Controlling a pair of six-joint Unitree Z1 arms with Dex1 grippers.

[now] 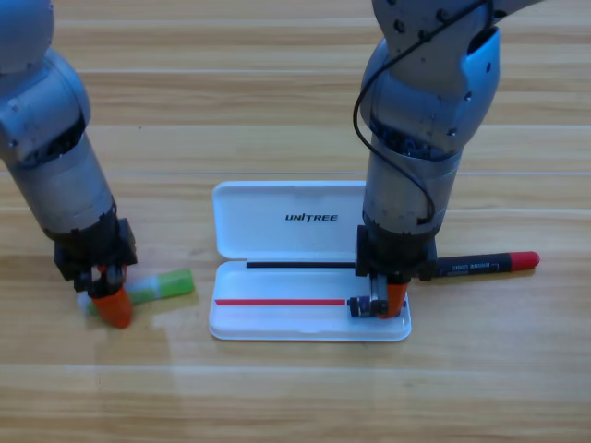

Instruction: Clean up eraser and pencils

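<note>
The pale green and white pencil (155,287) lies on the worktop (295,397) at the left, its long axis running left to right with a slight tilt, the green end pointing right toward the white case (277,323) and the white end pointing left. The black pencil with red ends (485,265) lies on the worktop to the right of the case, also stretched left to right; its red tip points right, and its left end is hidden behind the right arm. The eraser (362,306), a small dark block, is over the near right compartment of the open case, its exact lie partly hidden.

The right end effector (379,305) points down into that near right corner of the case. An orange jaw shows just right of the eraser and touches it; the other jaw is hidden by the black housing, so the eraser seems pinched between them, though whether it rests on the case floor cannot be told.

The left end effector (103,297) points down at the white, left end of the green pencil. Its orange jaw sits on the near side of that end, touching or overlapping it. The gap between its jaws is hidden from above, so how far it is open cannot be told, nor whether it grips the pencil.

The case lies open in the middle of the worktop, lid (305,220) flat on the far side, tray on the near side.
</note>
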